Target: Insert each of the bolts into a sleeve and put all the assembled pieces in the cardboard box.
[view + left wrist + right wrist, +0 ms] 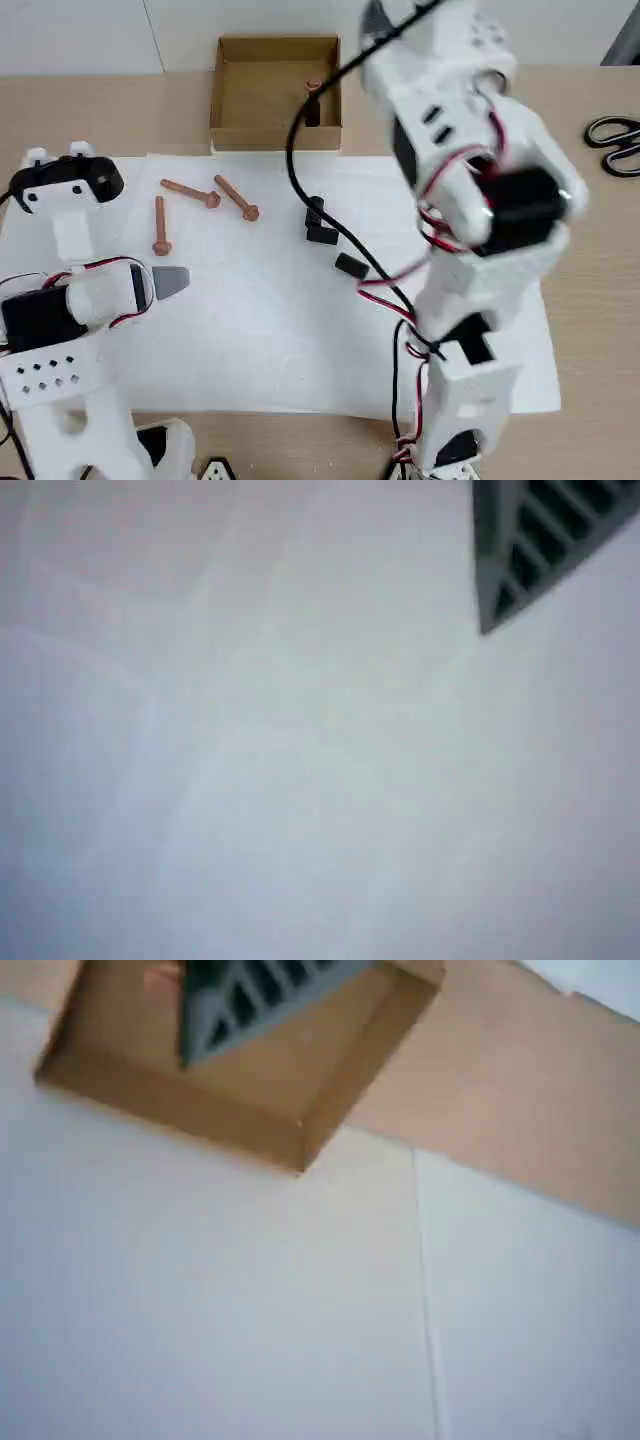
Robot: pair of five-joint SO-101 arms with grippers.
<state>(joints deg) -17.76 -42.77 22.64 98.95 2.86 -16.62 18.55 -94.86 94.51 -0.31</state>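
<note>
At the upper middle of the high view, the cardboard box [255, 95] is holding one assembled piece [313, 100], with the right tool [376, 20] hanging near it. The left tool [170, 282] is sitting at left. I cannot tell whether either is apart or together. Three bolts [237, 198] and three sleeves [322, 235] are lying loose at centre, so I judge the next pairing is due, which calls for gripping a bolt.

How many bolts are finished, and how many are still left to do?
Done: one brown bolt in its black sleeve stands in the cardboard box. In hand: the right gripper is above the box; I cannot tell if it holds anything. Left: three brown bolts and three black sleeves lie apart on the white paper sheet.
</note>
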